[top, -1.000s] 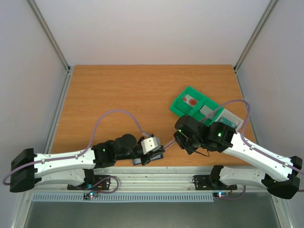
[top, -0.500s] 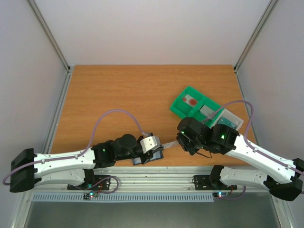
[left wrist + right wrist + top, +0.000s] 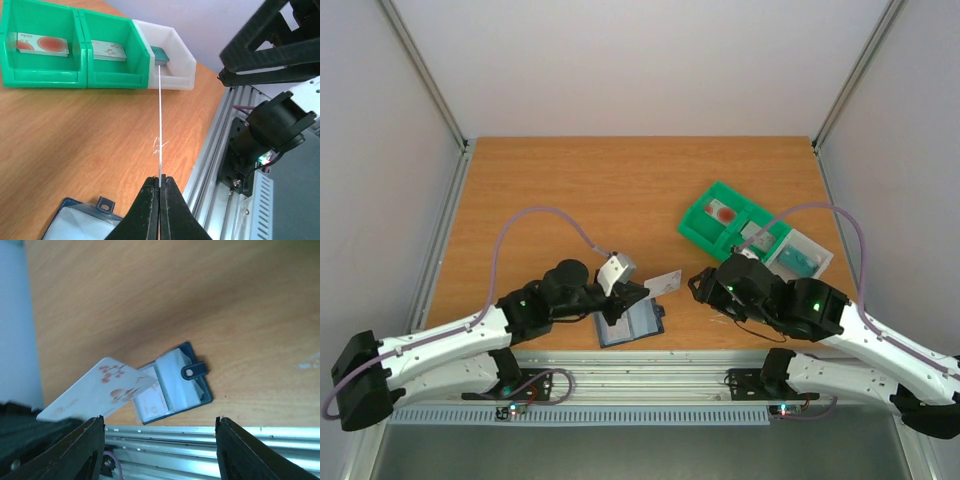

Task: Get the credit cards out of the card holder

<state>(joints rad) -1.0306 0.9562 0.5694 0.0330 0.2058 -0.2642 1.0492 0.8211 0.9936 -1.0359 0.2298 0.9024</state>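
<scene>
Left end effector (image 3: 642, 292) (image 3: 160, 183): fingers pressed together, clamped on one short edge of a whitish card (image 3: 664, 281) (image 3: 160, 120) (image 3: 102, 387). Holds it up off the tabletop (image 3: 580, 190), tilted. Seen edge-on in the left wrist view as a thin pale line running out from the fingertips; seen flat in the right wrist view, with small red marks on its face.

Below and just beside that end effector, near the front edge of the tabletop: the card holder (image 3: 630, 322) (image 3: 80, 222) (image 3: 175, 385), slate-blue, lying open and flat, its little dark tab with a round snap sticking out on the side toward the right arm. Clear pockets inside, with another pale card (image 3: 150, 401) showing in one of them.

Right end effector (image 3: 702, 286) (image 3: 160, 450): fingers spread wide apart, nothing between them. Hovers near the free end of the raised card; cannot tell whether it touches.

Farther back on the right: a green tray (image 3: 705, 232) (image 3: 75, 80) with a white bin (image 3: 820, 262) (image 3: 177, 70) joined at its end. Cards in the compartments: a whitish card with a red blotch (image 3: 724, 212) (image 3: 42, 44), a greyish stack (image 3: 757, 237) (image 3: 108, 50), and a teal stack (image 3: 798, 258) (image 3: 160, 54) in the white bin.
</scene>
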